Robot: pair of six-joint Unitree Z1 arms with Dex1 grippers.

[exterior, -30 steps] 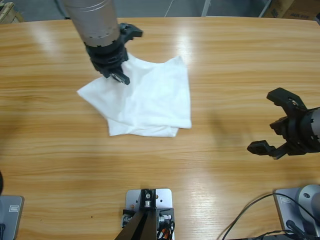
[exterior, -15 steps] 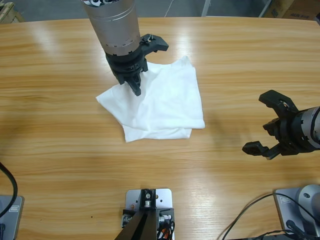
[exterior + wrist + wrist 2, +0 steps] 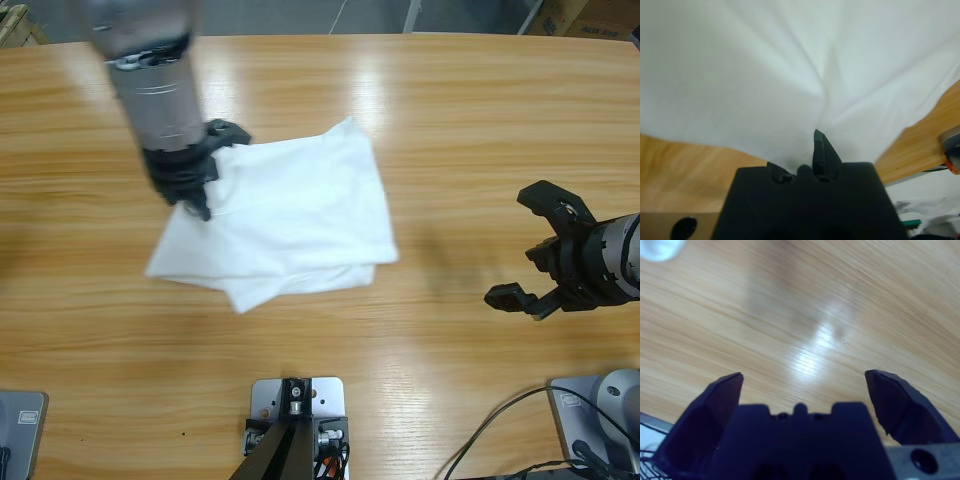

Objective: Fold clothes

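The clothes [image 3: 300, 220], a white T-shirt, lie bunched into a rough folded shape on the wooden table [image 3: 480, 120], left of centre. My left gripper [image 3: 195, 195] comes down from the upper left and is shut on the shirt's left part. In the left wrist view the white cloth [image 3: 790, 75] fills the picture and is pinched between the closed jaws of the left gripper [image 3: 822, 150]. My right gripper [image 3: 520, 245] hovers open near the table's right edge, well clear of the shirt. In its wrist view the right gripper [image 3: 802, 377] has only bare wood between its spread jaws.
Bare wood [image 3: 830, 305] stretches between the shirt and the right gripper. Cables [image 3: 500, 440] trail at the lower right corner. Beyond the table's far edge lies the room floor, with a cardboard box [image 3: 590, 15] at the top right.
The left arm has swung left, pulling the shirt with it; the cloth now lies further left and more spread. The right gripper has stayed almost still.
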